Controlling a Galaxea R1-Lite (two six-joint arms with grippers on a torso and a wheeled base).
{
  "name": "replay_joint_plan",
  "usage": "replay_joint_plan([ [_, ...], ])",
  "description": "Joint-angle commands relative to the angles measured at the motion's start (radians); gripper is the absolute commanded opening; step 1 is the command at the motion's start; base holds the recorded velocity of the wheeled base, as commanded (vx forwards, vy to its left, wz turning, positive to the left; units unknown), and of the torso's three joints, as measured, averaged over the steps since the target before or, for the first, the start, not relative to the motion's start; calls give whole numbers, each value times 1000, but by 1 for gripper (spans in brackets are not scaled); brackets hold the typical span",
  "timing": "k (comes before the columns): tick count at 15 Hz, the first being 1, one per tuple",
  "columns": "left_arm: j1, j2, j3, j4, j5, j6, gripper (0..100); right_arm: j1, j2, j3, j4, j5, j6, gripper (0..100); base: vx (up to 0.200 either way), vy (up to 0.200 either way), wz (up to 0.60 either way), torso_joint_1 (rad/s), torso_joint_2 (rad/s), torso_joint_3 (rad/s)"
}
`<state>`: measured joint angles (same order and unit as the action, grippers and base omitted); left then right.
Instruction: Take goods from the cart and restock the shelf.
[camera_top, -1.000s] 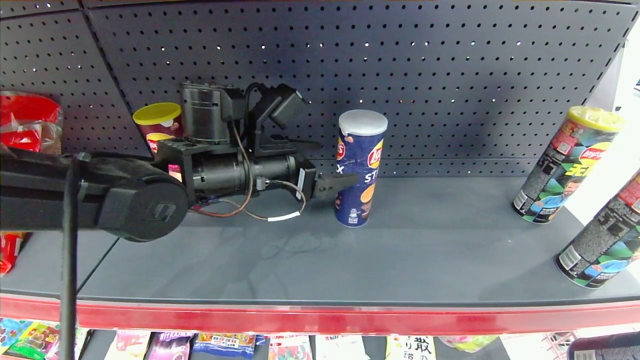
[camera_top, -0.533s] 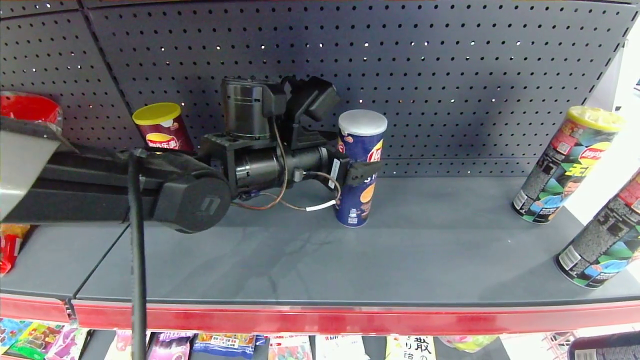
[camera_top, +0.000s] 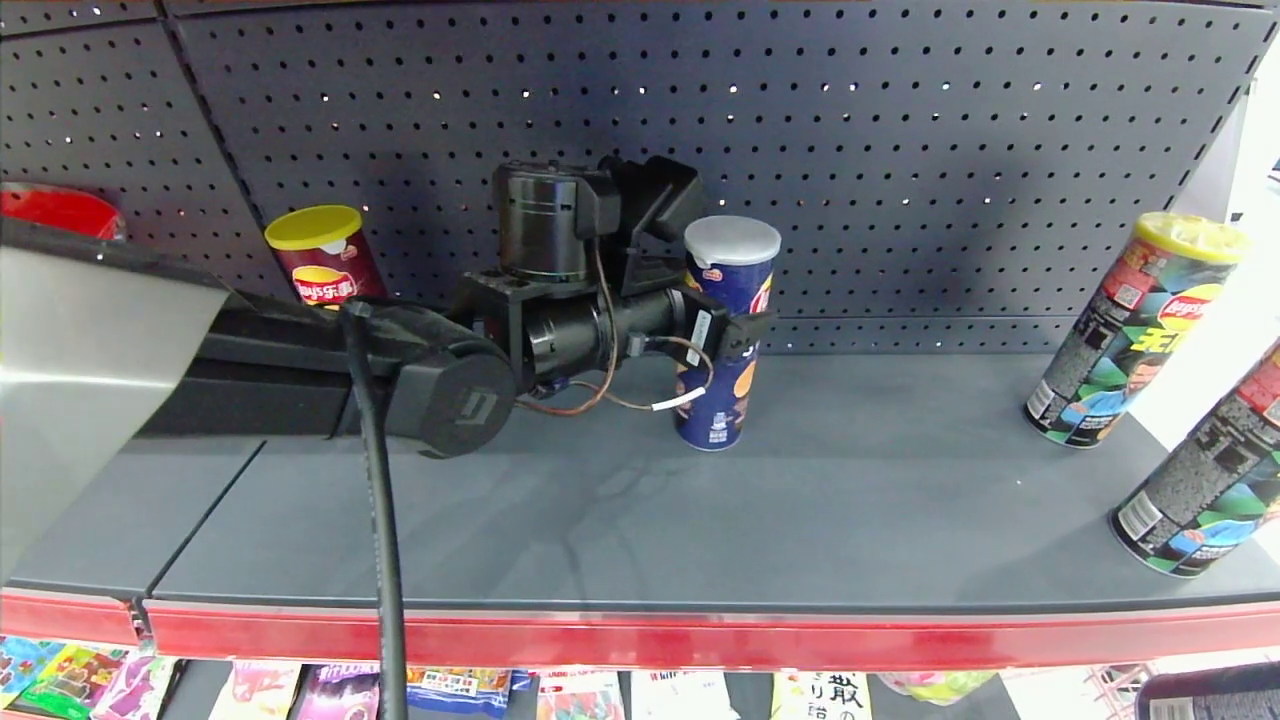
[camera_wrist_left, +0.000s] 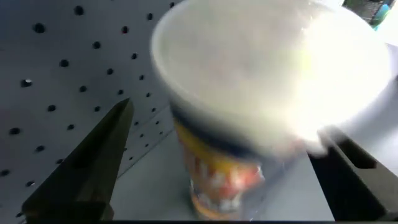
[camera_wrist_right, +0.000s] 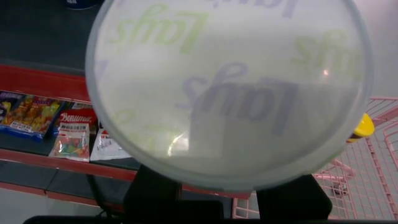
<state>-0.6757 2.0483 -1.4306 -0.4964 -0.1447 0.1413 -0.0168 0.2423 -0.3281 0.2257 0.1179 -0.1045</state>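
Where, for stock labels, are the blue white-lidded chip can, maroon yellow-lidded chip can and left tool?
blue white-lidded chip can (camera_top: 720, 428), head view, lower body.
maroon yellow-lidded chip can (camera_top: 325, 282), head view, label.
left tool (camera_top: 745, 322), head view, between fingertips.

A red can with a yellow lid (camera_top: 322, 262) stood on the shelf (camera_top: 800, 500) at the left, close to the dark pegboard (camera_top: 900, 150). Far to the right stood two dark patterned cans, one yellow-lidded (camera_top: 1135, 330), the other (camera_top: 1200, 490) nearer the red front strip (camera_top: 700, 635). Bright snack packets (camera_top: 580, 695) lay on the level below. Something red (camera_top: 50, 205) showed at the far left.
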Motion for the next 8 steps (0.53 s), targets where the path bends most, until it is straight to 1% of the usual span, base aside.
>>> replay_joint_plan([
  [1, -16, 6, -10, 1, 0, 0, 100, 0, 2, 1, 0, 0, 2, 0, 0, 0, 0, 0, 0, 0],
  [3, -22, 6, -10, 1, 5, 0, 100, 0, 3, 1, 0, 0, 2, 0, 0, 0, 0, 0, 0, 0],
  [7, -36, 15, -10, -1, 93, 0, 100, 0, 5, 1, 0, 0, 0, 0, 0, 0, 0, 0, 0, 0],
  [8, -36, 15, -10, -1, 96, -2, 100, 0, 5, 1, 0, 0, 2, 0, 0, 0, 0, 0, 0, 0],
])
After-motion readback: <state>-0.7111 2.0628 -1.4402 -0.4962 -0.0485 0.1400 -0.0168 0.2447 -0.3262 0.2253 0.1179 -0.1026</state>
